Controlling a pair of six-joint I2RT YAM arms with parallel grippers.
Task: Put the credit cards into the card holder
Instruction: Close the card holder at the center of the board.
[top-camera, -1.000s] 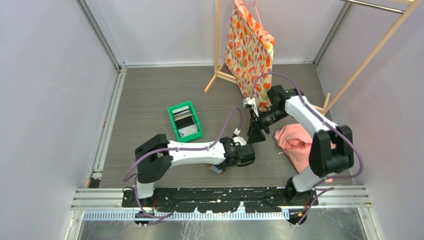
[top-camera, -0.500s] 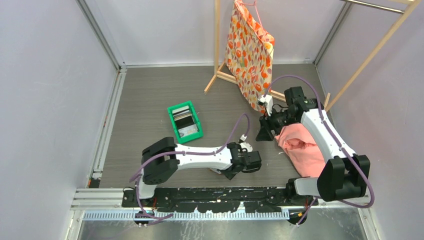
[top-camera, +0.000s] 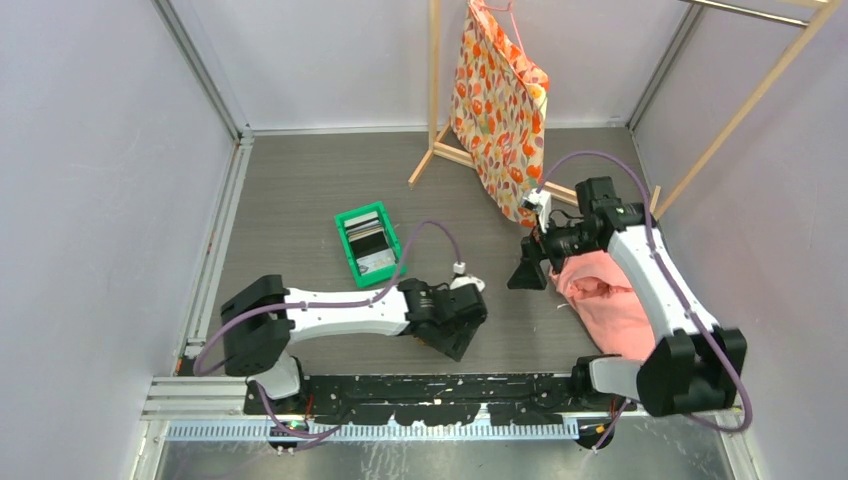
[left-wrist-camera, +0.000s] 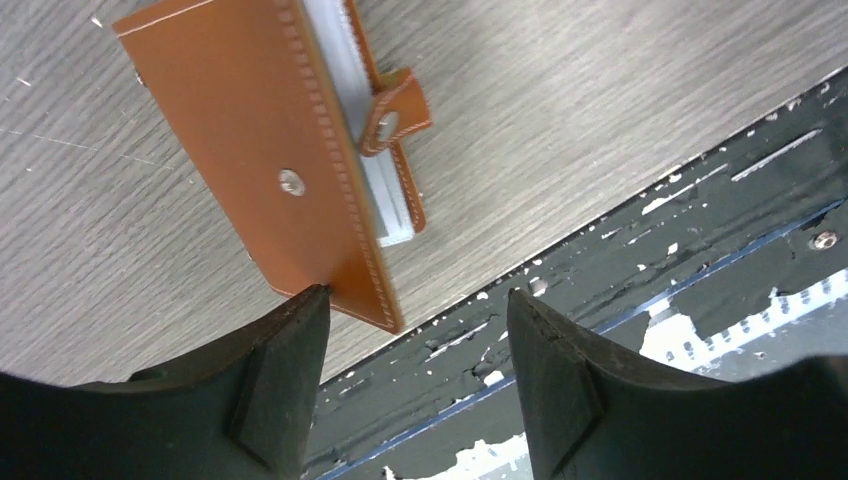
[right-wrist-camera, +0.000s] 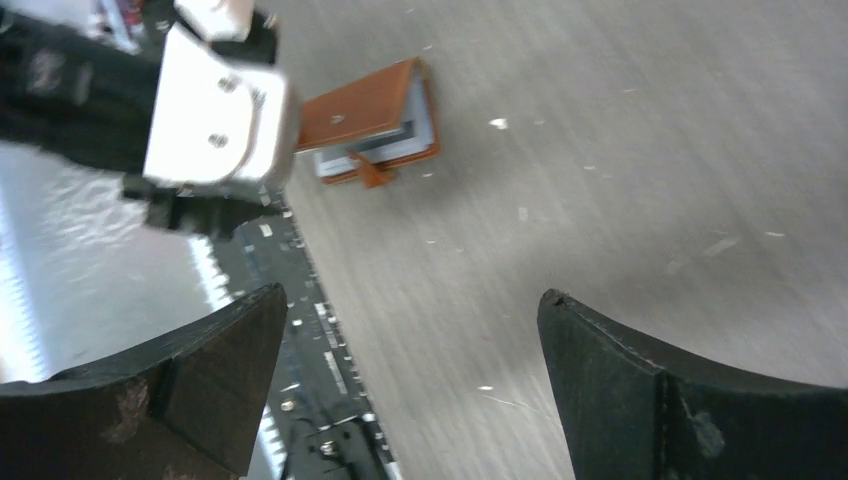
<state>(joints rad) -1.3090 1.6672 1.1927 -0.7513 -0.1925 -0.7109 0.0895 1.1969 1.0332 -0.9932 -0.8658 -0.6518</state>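
Back toward my base has slid the left gripper (left-wrist-camera: 418, 300), jaws now parted beside the folded card holder (left-wrist-camera: 260, 160); right gripper (right-wrist-camera: 412, 295) stands wide, empty.

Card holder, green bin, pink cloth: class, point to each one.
card holder (left-wrist-camera: 262, 150), left wrist view, brown leather cover.
green bin (top-camera: 382, 275), top external view, near rim.
pink cloth (top-camera: 600, 290), top external view, middle.

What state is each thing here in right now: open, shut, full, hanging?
card holder: folded, snap tab undone, lying on the table.
left end effector: open, empty, near the card holder.
right end effector: open, empty.
green bin: holds credit cards.
flowered garment: hanging from the wooden rack.
pink cloth: crumpled on the table.
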